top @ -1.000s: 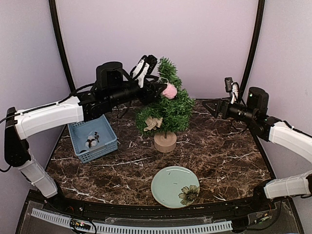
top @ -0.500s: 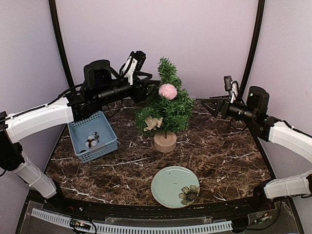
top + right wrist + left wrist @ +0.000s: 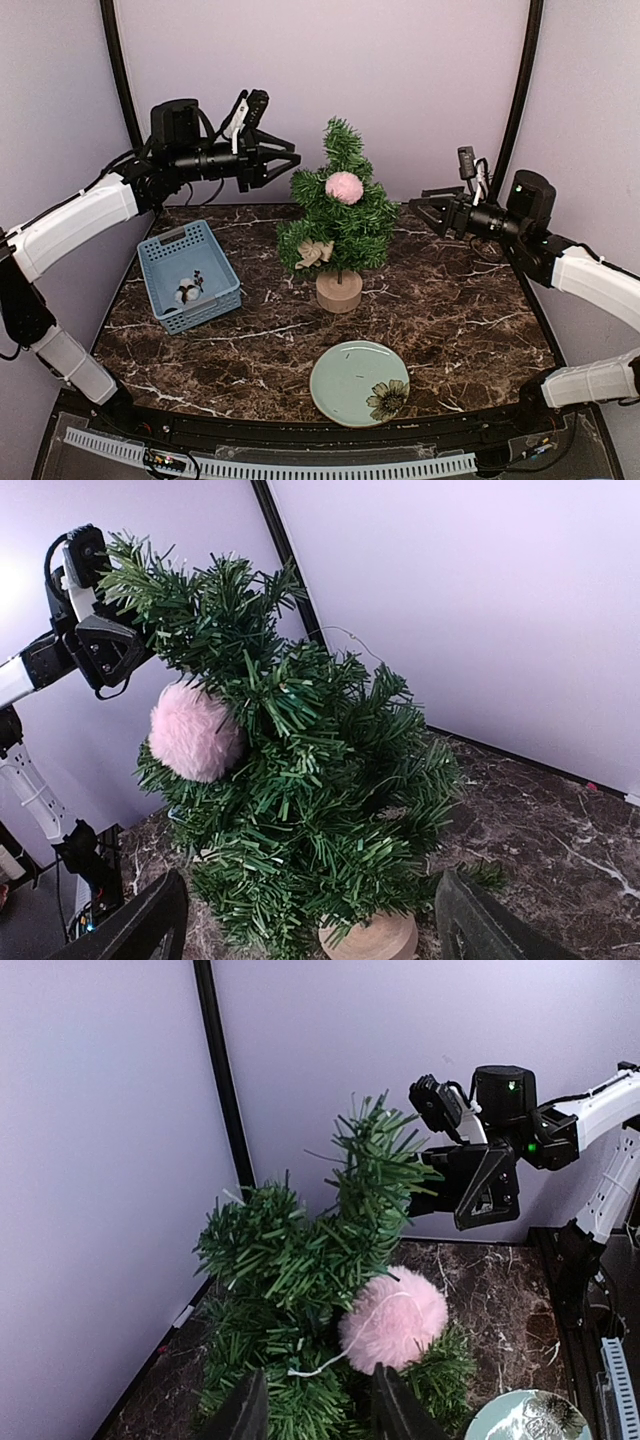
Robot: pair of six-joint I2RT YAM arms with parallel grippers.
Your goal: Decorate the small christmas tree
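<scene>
The small christmas tree (image 3: 340,215) stands mid-table on a round light-wood stump (image 3: 339,291). A pink pompom (image 3: 344,187) hangs near its top and a beige ornament (image 3: 315,252) sits low on its left side. My left gripper (image 3: 281,164) is open and empty, up at the left of the tree top, apart from it. Its wrist view shows the pompom (image 3: 394,1319) with a white string among the branches (image 3: 290,1260). My right gripper (image 3: 424,213) is open and empty, at the tree's right. Its wrist view shows the tree (image 3: 320,780) and pompom (image 3: 195,733).
A blue basket (image 3: 170,295) at the left holds a white-and-dark ornament (image 3: 188,289). A pale green plate (image 3: 350,385) with a flower print lies near the front. Purple walls and black corner poles (image 3: 122,90) surround the dark marble table (image 3: 460,310).
My left gripper has let go of the pink pompom, which stays hanging on the tree, and has pulled back up and to the left. My right gripper has edged slightly toward the tree.
</scene>
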